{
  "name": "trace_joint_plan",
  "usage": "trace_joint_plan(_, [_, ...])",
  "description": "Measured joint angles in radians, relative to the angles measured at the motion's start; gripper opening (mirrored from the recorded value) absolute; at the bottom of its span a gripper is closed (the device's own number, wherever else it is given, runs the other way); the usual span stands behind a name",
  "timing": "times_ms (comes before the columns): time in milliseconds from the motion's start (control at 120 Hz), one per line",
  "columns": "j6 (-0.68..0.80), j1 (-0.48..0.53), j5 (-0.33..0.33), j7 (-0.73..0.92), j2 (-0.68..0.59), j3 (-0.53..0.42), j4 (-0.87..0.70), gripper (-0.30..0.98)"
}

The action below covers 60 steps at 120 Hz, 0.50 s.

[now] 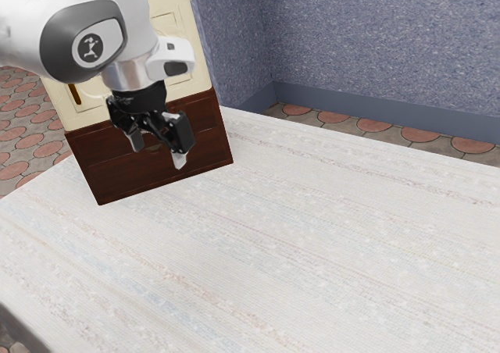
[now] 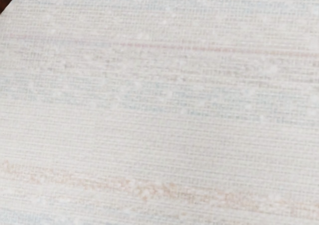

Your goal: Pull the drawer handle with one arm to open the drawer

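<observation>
Holding the tool (image 1: 158,151) above the table (image 1: 312,244) in front of the cabinet (image 1: 184,23), fingers well parted, gripping nothing. Can see the drawer (image 1: 125,179) low on the cabinet's front, seemingly flush, with what looks like its handle (image 1: 155,147) behind the tool.

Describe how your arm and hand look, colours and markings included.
My arm is glossy white with rounded, bulging links. A dark grey oval ring frames a pale disc bearing a black logo. Lower down come a white side bulge with a small dark mark and a silvery collar. The hand is black and angular, with two short fingers, pale at the tips.
</observation>
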Motion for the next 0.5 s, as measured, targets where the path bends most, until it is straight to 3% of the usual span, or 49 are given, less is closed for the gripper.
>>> trace_joint_plan(175, [0.156, 0.015, 0.051, 0.065, -0.001, 0.032, -0.108, 0.69])
trace_joint_plan(500, [0.358, 0.234, 0.037, 0.292, 0.071, 0.038, -0.105, 0.67])
